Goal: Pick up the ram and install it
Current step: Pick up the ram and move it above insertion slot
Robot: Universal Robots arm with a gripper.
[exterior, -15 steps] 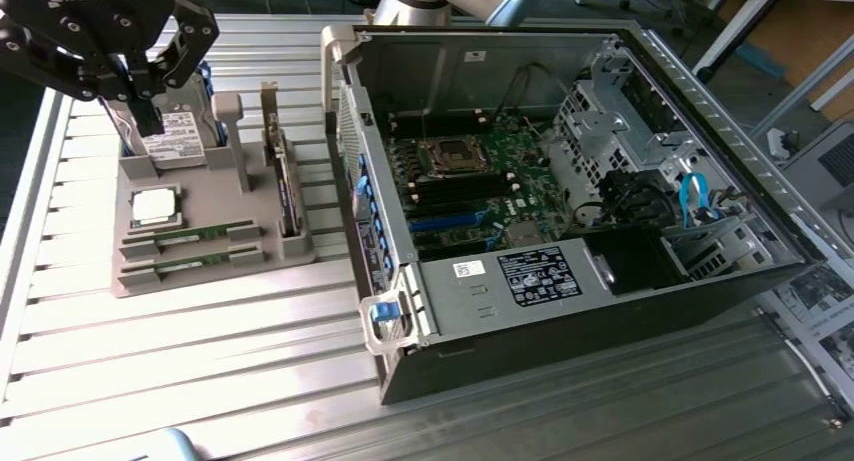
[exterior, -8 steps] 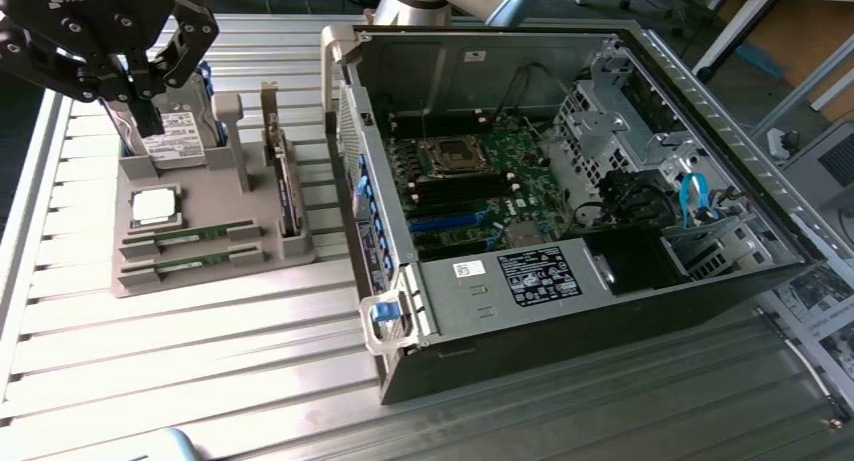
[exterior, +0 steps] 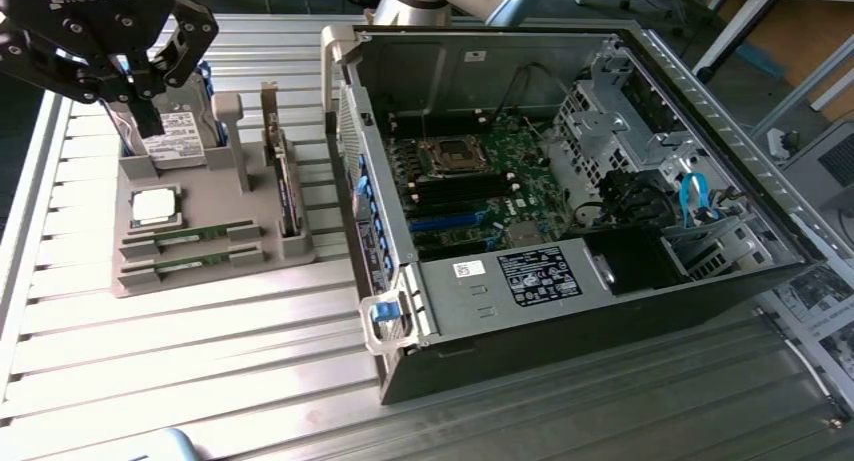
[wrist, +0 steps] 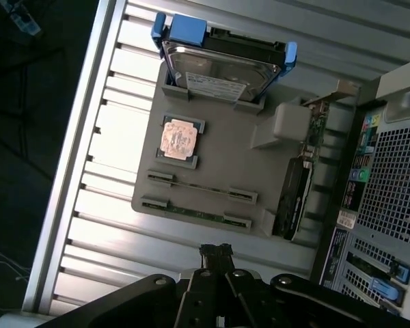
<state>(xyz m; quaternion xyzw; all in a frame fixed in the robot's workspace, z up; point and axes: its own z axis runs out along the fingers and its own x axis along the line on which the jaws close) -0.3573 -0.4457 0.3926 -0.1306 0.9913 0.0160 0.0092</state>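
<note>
Two green ram sticks (exterior: 200,233) lie edge-up in the slots of a grey holder (exterior: 254,246) on the slatted table, one (wrist: 199,188) just behind the other (wrist: 195,212). My gripper (exterior: 147,121) hangs above the holder's ram-stick end, with its black fingers pressed together and nothing between them. In the wrist view the gripper (wrist: 216,253) sits well above the holder, off to the side of the ram sticks. The open computer case (exterior: 694,91) lies at the exterior view's right, with its motherboard (exterior: 467,181) exposed.
The holder also carries a silver hard drive (wrist: 219,75) in a blue frame, a square CPU (wrist: 179,139) and an expansion card (exterior: 284,171) standing on edge. The case's side wall (exterior: 358,181) rises right beside the holder. Slatted metal table (exterior: 200,351) lies in front.
</note>
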